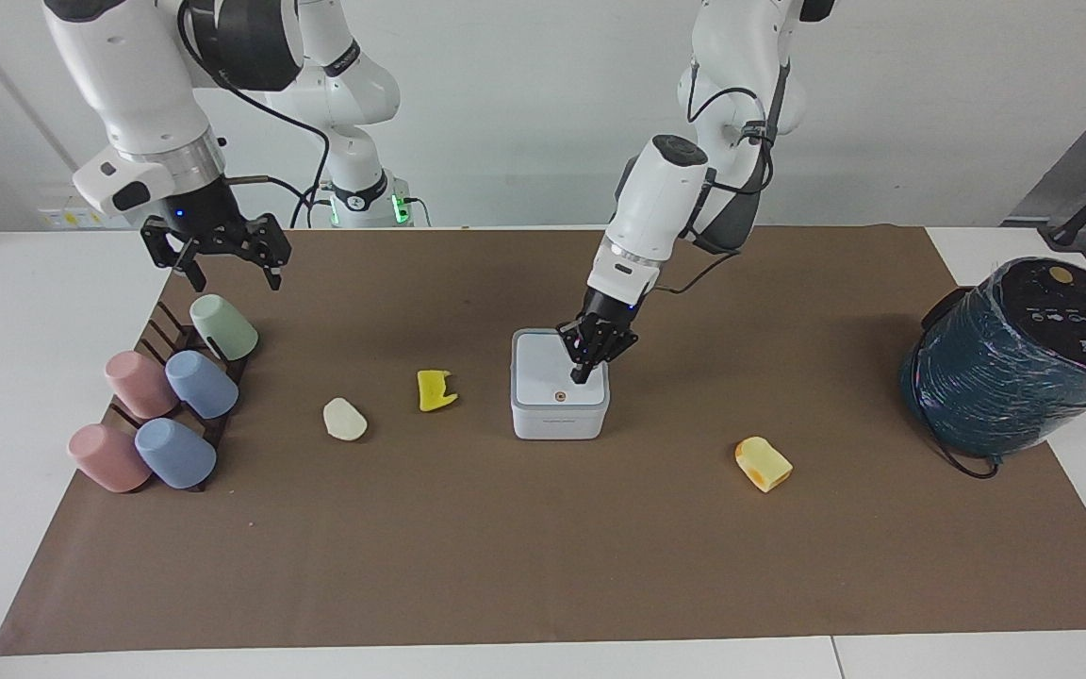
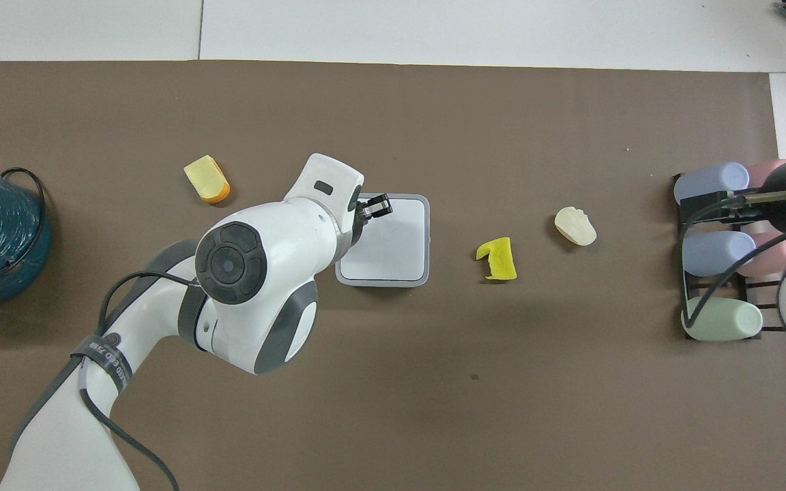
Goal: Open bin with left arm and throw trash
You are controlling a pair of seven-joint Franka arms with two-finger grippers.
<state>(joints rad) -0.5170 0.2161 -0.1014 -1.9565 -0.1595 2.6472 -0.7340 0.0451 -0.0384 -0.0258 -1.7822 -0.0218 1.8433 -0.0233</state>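
Observation:
The white bin stands mid-table with its grey-rimmed lid down; it also shows in the overhead view. My left gripper is shut and empty, its tip down at the lid's top close to the orange dot; in the overhead view the left gripper covers the dot. The yellow jagged piece and the cream lump lie beside the bin toward the right arm's end. The bread-like chunk lies toward the left arm's end. My right gripper hangs open and empty over the cup rack.
A rack of pastel cups lies at the right arm's end, also in the overhead view. A big dark-teal wrapped cylinder with a black cable stands at the left arm's end. A brown mat covers the table.

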